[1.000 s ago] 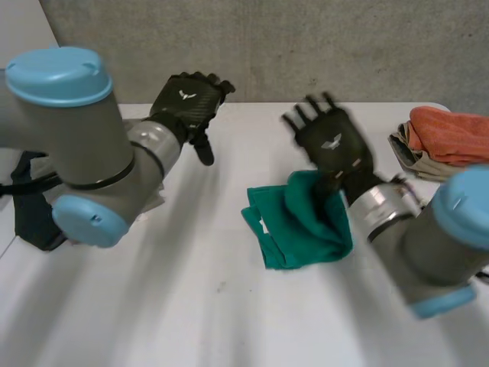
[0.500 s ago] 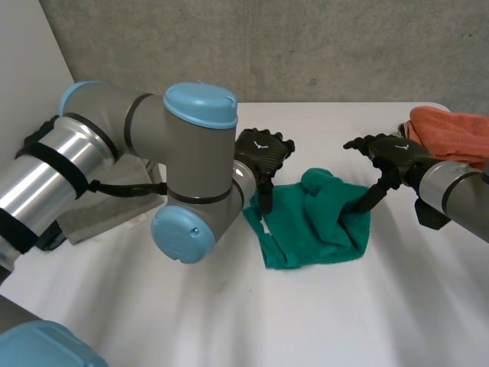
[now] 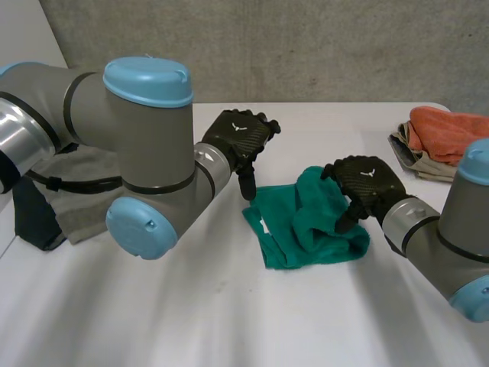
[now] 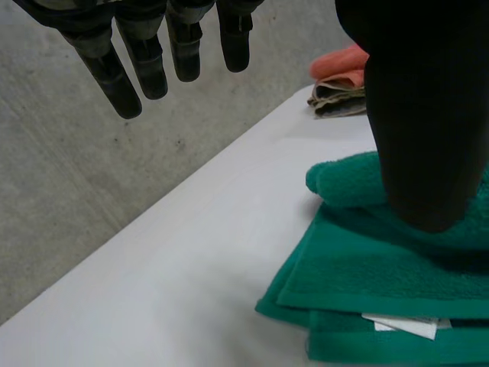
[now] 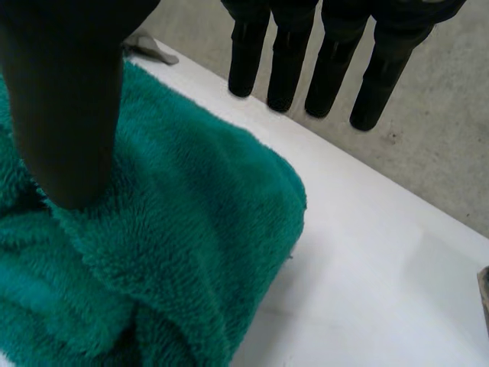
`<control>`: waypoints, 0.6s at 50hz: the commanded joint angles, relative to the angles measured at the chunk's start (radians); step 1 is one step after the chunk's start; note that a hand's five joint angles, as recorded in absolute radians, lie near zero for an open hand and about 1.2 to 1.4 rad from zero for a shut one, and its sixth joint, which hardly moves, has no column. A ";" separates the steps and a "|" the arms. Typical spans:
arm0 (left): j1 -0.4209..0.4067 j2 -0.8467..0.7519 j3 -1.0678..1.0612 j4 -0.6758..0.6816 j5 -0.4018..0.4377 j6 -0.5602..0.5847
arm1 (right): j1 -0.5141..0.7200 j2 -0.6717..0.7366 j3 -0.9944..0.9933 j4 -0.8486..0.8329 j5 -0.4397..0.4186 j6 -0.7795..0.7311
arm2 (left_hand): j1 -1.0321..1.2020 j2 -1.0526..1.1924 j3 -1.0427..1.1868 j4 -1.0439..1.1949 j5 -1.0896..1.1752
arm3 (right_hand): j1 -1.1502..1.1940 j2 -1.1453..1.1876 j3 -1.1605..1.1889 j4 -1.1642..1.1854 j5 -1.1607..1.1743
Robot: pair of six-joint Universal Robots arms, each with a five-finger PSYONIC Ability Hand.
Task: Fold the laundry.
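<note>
A rumpled green towel lies mid-table, roughly folded, with a raised bump on its right half. My left hand is at the towel's far left corner, fingers straight and off the cloth, thumb pointing down onto the green towel. My right hand rests on the bump at the right side. Its thumb presses into the green towel while its fingers reach straight past the fold over bare table. Neither hand pinches the cloth.
A pile with an orange cloth on a beige one sits at the far right; the orange cloth also lies beyond my left hand. A grey cloth and a dark cloth lie at the left under my left arm.
My left hand came from the far left to the towel's far left corner. My right hand swung out to the right, then returned onto the towel's bump with fingers slightly more bent.
</note>
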 commanded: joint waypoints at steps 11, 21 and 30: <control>0.016 0.008 -0.008 0.025 -0.005 0.000 | 0.065 -0.015 0.013 -0.082 0.020 0.039 | -0.012 -0.027 -0.036 -0.022 -0.047 | -0.103 -0.099 -0.101 -0.103 -0.102; 0.059 0.047 -0.023 0.022 -0.007 -0.012 | 0.106 0.023 -0.008 -0.008 0.045 -0.013 | -0.012 -0.027 -0.036 -0.022 -0.047 | 0.008 0.011 0.010 0.007 0.009; 0.095 0.097 -0.068 0.020 -0.005 -0.026 | 0.190 0.118 -0.109 -0.022 0.059 -0.035 | -0.012 -0.027 -0.036 -0.022 -0.047 | 0.826 0.830 0.828 0.826 0.827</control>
